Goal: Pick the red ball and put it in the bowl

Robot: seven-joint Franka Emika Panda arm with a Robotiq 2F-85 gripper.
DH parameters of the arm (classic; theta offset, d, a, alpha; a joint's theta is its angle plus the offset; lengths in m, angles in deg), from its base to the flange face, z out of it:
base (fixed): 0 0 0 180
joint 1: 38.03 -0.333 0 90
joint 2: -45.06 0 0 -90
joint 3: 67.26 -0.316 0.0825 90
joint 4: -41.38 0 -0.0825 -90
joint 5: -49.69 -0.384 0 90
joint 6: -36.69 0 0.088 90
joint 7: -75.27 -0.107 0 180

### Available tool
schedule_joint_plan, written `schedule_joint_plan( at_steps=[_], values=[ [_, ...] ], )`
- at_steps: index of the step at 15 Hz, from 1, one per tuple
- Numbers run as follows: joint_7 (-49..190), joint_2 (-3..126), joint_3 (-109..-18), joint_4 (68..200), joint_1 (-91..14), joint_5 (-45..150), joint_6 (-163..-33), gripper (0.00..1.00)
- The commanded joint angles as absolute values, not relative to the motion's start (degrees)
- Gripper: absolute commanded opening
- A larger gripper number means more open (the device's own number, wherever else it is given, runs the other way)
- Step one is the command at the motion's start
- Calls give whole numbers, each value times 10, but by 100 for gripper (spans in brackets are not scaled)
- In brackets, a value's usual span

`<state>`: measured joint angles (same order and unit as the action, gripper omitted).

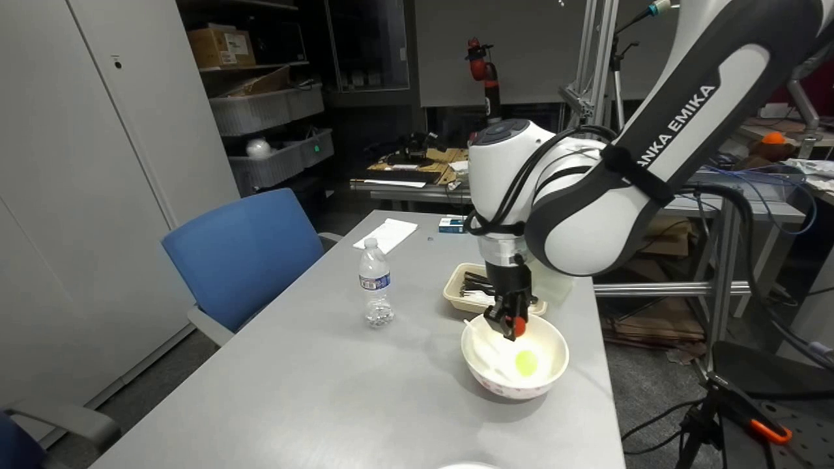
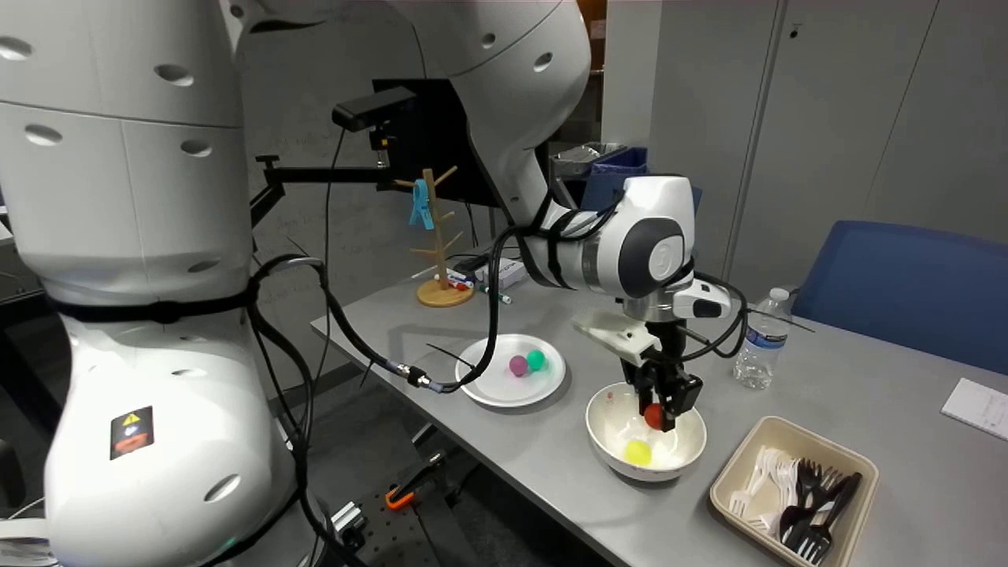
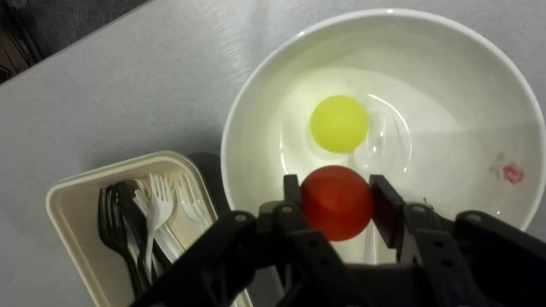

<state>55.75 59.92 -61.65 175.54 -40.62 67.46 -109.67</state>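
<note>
The red ball (image 3: 337,204) is pinched between the two black fingers of my gripper (image 3: 335,194), one pad on each side of it. Below it the white bowl (image 3: 452,98) fills much of the wrist view, and its interior shows a small pink flower. In both exterior views the red ball (image 2: 653,416) hangs at the fingertips over the bowl (image 2: 614,453), near rim height; whether it is below the rim is hard to tell. Inside the bowl lie a yellow-green ball (image 3: 339,123) and a pale plastic spoon (image 3: 379,140).
Close beside the bowl stands a beige tray (image 2: 780,429) of black and white cutlery. A water bottle (image 2: 760,350) is upright on the table. A white plate (image 2: 504,398) carries a purple and a green ball, with a wooden stand (image 2: 443,293) behind it.
</note>
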Motion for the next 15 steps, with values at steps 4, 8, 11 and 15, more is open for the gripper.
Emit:
schedule_joint_plan(
  at_steps=[4, 8, 11, 15],
  values=[
    [558, 623, -618, 1795, -395, 601, -1167, 19],
    [560, 624, -617, 1830, -400, 572, -1230, 37],
    [559, 624, -615, 1859, -405, 562, -1267, 77],
    [556, 634, -608, 1905, -418, 556, -1321, 100]
  ],
)
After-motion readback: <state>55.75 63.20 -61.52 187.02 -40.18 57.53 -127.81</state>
